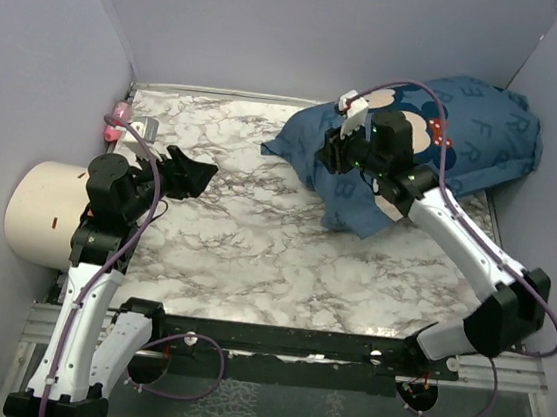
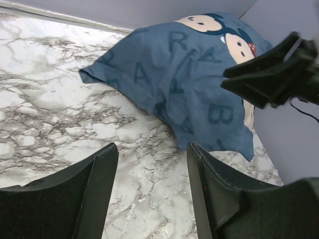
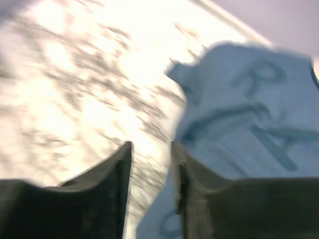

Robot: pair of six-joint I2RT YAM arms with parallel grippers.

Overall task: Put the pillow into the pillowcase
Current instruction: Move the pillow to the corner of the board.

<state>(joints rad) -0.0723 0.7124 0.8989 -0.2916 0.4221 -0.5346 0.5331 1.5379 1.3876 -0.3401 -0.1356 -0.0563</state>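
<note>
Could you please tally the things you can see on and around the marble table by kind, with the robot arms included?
Robot arms: 2 (left arm, right arm)
Blue pillowcase: 1
Small pink object at the far left corner: 1
Cream cylinder beside the left edge: 1
Total: 5

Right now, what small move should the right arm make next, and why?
Probably open the right pincer further and draw it back from the pillowcase: its jaws stand narrowly apart over the blue fabric, apparently gripping nothing.
</note>
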